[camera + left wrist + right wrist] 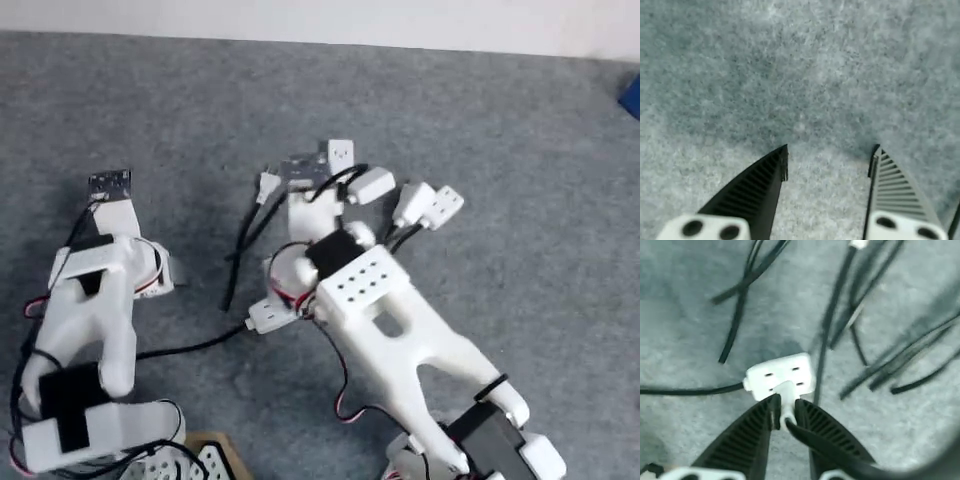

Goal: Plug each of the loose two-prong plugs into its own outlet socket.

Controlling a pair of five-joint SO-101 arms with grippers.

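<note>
A grey, short-piled felt carpet (520, 200) covers the table, speckled and slightly fuzzy. Along its far edge runs a strip of pale wall (300, 18), with the corner of a blue object (632, 96) at the far right. A tan board corner (226, 452) shows at the near edge, by the base of the left arm.

Both arms are glossy white plastic with black motor blocks and thin red and black wires.

The left claw (830, 155) hangs over bare carpet with its fingers partly open and nothing between them. One finger is black and the other pale, and both are pointed and ribbed on the inner face. In the high view the left claw (110, 185) is well apart from the plugs.

The right claw (786, 402) is clamped on a small white two-prong plug (785, 389), whose rounded body is pinched between the two black ribbed fingertips. The plug is held above a white rectangular outlet block (780, 374). The block has rounded corners and narrow dark slots, lies flat on the carpet, and has a black cord leaving one end.

Thin black cables (830, 315) cross the carpet beyond it. In the high view the right claw (305, 172) is mid-table among a cluster of boxy white plugs and sockets (415, 202).
</note>
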